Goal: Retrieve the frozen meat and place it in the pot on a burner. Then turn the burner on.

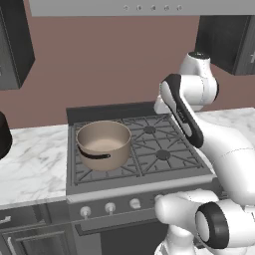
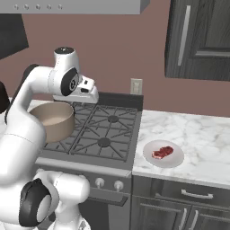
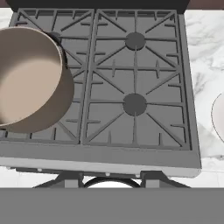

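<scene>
Nothing of the task is judged to be done yet. The frozen meat (image 2: 162, 152) is seen lying on a round pale plate (image 2: 176, 162) on the marble counter (image 2: 202, 139) to the right of the stove (image 2: 108, 130) — well apart from the pot (image 1: 103, 144), which is standing on the stove's left front burner with nothing visible inside it. In the hand view the pot (image 3: 26, 78) is caught at the left and the bare right-hand burners (image 3: 134, 104) are looked down on directly, so the hand is taken to be poised high above the cooktop rather than near the meat.

The gripper (image 2: 90, 95) is made out in the right base view as a white block at the end of the arm; its fingers cannot be told apart there, yet the pincer is taken to be open, and nothing is seen held in it.

Everything is left: the meat must be fetched, dropped into the pot, and a knob (image 1: 110, 207) on the stove front turned.

Much is cut off — the plate is clipped to a sliver at the right edge of the hand view, the finger tips are lost in the bottom band, and which knob serves the pot's burner cannot be read.
</scene>
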